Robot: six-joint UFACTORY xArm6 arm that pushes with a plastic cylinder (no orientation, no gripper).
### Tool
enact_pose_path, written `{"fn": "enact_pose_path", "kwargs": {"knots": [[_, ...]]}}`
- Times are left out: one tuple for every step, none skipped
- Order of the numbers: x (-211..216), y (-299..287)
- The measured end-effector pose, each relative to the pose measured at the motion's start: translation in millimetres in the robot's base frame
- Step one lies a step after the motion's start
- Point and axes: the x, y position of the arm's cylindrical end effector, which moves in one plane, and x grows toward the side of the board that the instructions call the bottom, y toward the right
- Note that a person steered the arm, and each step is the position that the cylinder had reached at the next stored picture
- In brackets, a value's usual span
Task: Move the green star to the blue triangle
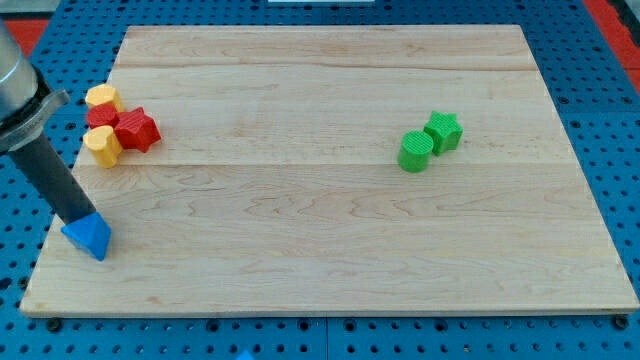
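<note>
The green star [444, 130] lies at the view's right of the wooden board, touching a green cylinder [415, 152] at its lower left. The blue triangle [88, 236] lies near the board's lower left corner. My rod comes down from the view's upper left, and my tip [78, 216] sits right at the blue triangle's top edge, touching it. The tip is far to the left of the green star.
A cluster at the upper left holds a yellow block [102, 97], a red block [103, 117], a red star [137, 129] and a yellow block [102, 145]. The wooden board [330, 250] rests on a blue pegboard surface.
</note>
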Motion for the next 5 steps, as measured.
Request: {"fn": "enact_pose_path", "kwargs": {"knots": [[-34.1,39.3],[-57.9,160.0],[-51.3,298.4],[-47.2,427.5],[-92.5,493.7]]}}
